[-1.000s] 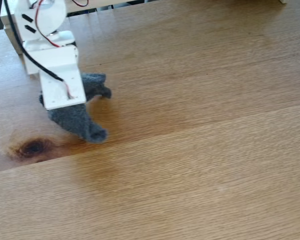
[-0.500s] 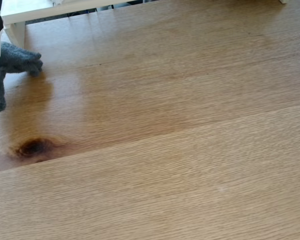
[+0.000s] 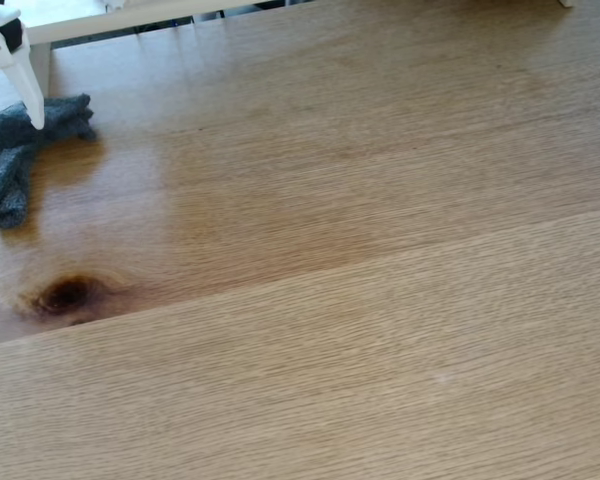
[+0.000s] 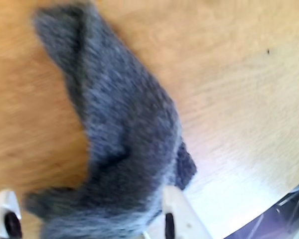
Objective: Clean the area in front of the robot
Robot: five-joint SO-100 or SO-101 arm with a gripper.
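At the far left edge of the fixed view we see only a sliver of the robot: one white pointed finger with a black knob above it, the rest cut off by the frame. Its tip rests on a grey woolly cloth lying in the upper left of the area, partly cropped by the left edge. The cloth's long axis runs from the finger down and left toward the frame edge. Lower left sits the dark knot, apart from the cloth. In the blurred wrist view, the cloth stretches from upper left down to the bottom edge, where it passes between the spread fingers of the gripper; we cannot tell whether they pinch it.
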